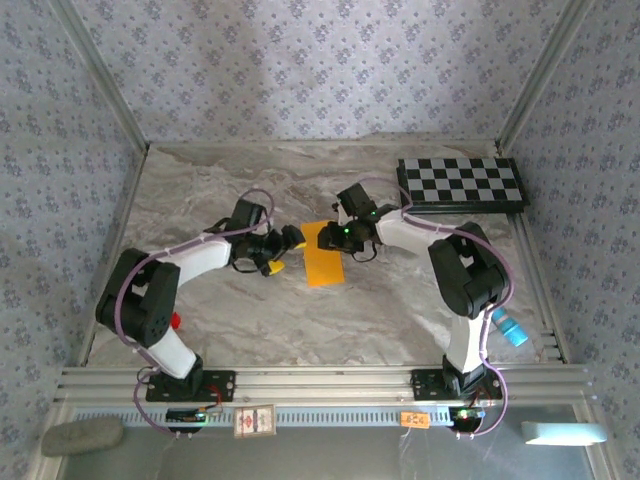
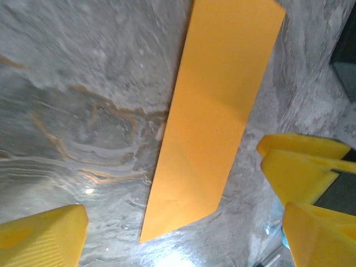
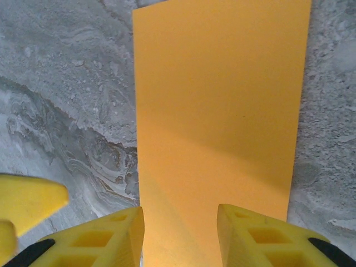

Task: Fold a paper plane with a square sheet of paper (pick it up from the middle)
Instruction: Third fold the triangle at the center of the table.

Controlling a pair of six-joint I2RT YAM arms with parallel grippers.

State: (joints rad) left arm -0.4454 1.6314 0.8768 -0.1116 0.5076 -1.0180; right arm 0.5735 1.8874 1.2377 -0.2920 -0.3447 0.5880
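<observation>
The orange-yellow sheet of paper (image 1: 322, 262) lies flat on the marble table, folded into a plain rectangle. My left gripper (image 1: 283, 250) hovers just left of the paper, open wide and holding nothing (image 2: 186, 239). My right gripper (image 1: 332, 235) is low over the paper's far end. Its jaws stand apart, open, with the paper (image 3: 219, 111) running flat beneath the gap (image 3: 179, 239). A fingertip (image 3: 28, 203) of the left gripper shows at the lower left of the right wrist view.
A black-and-white checkerboard (image 1: 462, 182) sits at the back right. A small red piece (image 1: 175, 321) lies beside the left arm's base. A blue object (image 1: 510, 330) lies by the right arm. Patterned walls close in the table on three sides.
</observation>
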